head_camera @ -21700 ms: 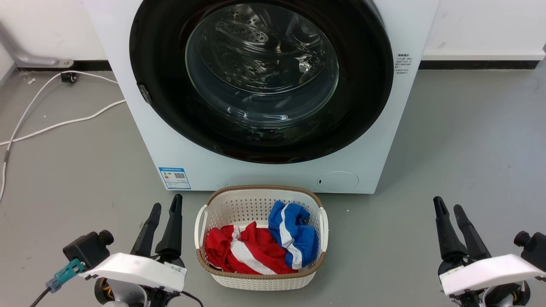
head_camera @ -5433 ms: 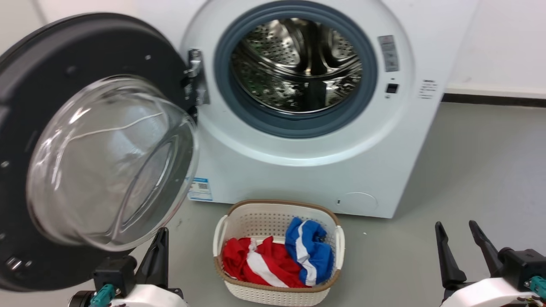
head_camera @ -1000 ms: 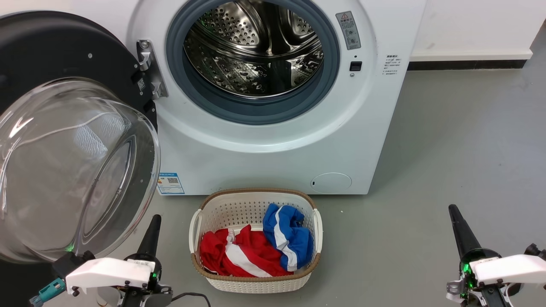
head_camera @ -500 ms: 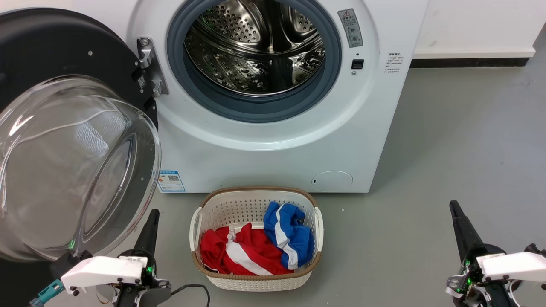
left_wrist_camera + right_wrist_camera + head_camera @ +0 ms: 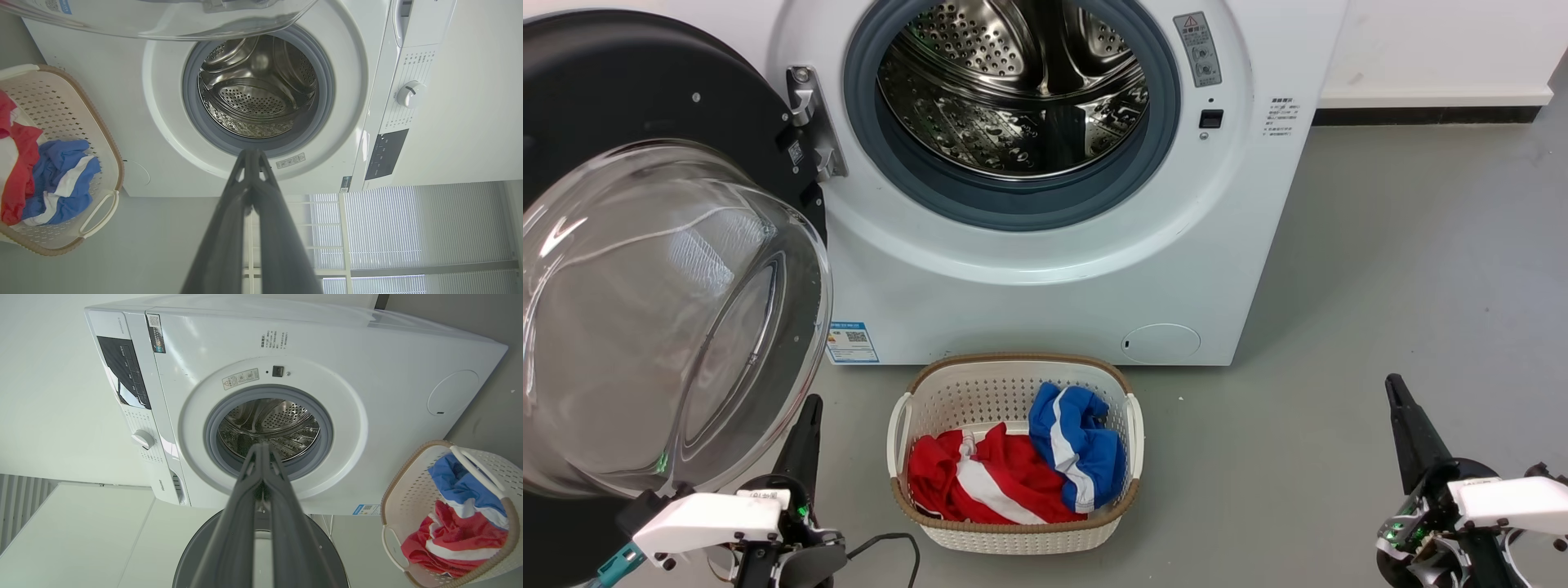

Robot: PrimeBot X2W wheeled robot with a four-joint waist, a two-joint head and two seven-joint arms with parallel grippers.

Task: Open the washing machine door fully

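Dark fingers nearest: left gripper (image 5: 809, 412) low at the near-left of the floor (image 5: 1380, 269), just beside the lower curve of the glass bowl (image 5: 662, 327), jaws pressed together on nothing. The right gripper (image 5: 1395, 388) is at the near-right, well apart from everything, jaws likewise together and empty. Between them the laundry basket (image 5: 1013, 360) sits just before the machine's foot, red and blue clothes (image 5: 1013, 474) inside. Beyond, the washing machine door (image 5: 645, 82) hangs swung out left of the washing machine (image 5: 1029, 286), inner face toward the head camera, hinge (image 5: 809, 122) at the opening's left edge. Judged rigid, fairly heavy, free-swinging; the glass is smooth, slippery and knock-shy. Best contact is the black rim (image 5: 572, 106) away from the hinge, a flat push rather than a pinch. Farthest, the steel drum (image 5: 1021, 90) stands open.
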